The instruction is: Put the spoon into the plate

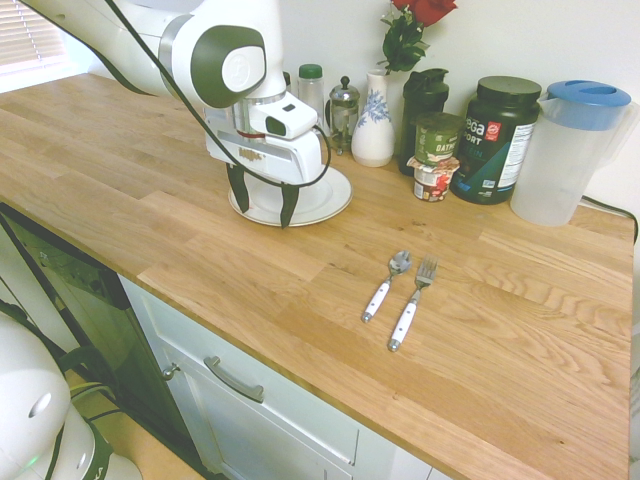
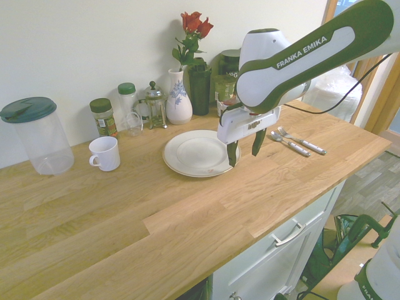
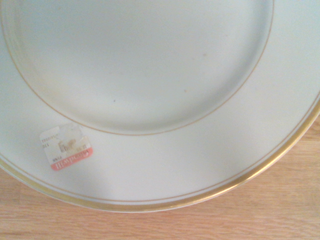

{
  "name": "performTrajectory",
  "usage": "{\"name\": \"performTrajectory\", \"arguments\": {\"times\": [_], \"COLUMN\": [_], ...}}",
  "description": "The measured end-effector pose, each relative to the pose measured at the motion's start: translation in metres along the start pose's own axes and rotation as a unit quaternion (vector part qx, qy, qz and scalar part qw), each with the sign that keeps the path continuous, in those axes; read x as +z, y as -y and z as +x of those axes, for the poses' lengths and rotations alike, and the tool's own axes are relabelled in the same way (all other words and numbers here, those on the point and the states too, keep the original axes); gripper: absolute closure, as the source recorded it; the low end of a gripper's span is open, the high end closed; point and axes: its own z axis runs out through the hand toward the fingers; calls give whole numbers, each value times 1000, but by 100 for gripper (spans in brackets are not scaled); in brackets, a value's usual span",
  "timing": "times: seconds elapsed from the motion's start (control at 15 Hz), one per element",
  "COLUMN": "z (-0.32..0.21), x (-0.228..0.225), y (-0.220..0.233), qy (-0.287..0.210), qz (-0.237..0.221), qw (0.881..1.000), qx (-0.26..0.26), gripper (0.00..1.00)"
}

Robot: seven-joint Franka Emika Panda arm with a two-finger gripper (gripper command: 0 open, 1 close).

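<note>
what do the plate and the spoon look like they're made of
Plate: likely glazed white ceramic, glossy, with a thin gold rim line and a paper sticker on the rim.
Spoon: shiny silver metal bowl; white handle, plastic or ceramic, can't tell.

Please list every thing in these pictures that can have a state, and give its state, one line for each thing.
Small silver spoon with white handle: lying flat on the wooden counter, beside the fork, not held.
White-handled metal fork: lying flat on the counter.
Round white plate with gold rim: empty, a torn sticker on its rim.
Gripper: open, empty, pointing down above the plate's edge.
Clear plastic pitcher: lid on, looks empty.
White mug: upright.
</note>
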Motion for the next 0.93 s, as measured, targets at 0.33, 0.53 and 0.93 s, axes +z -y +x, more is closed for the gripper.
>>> {"name": "performTrajectory", "arguments": {"times": [0.33,0.53,0.93], "z": [15,57,105], "x": [-23,-51,-38], "y": [-8,-48,-141], "qy": [7,5,8], "qz": [-2,-1,-38], "qw": [999,995,998], "qx": [-48,-103,-45], "gripper": [0,0,0]}}
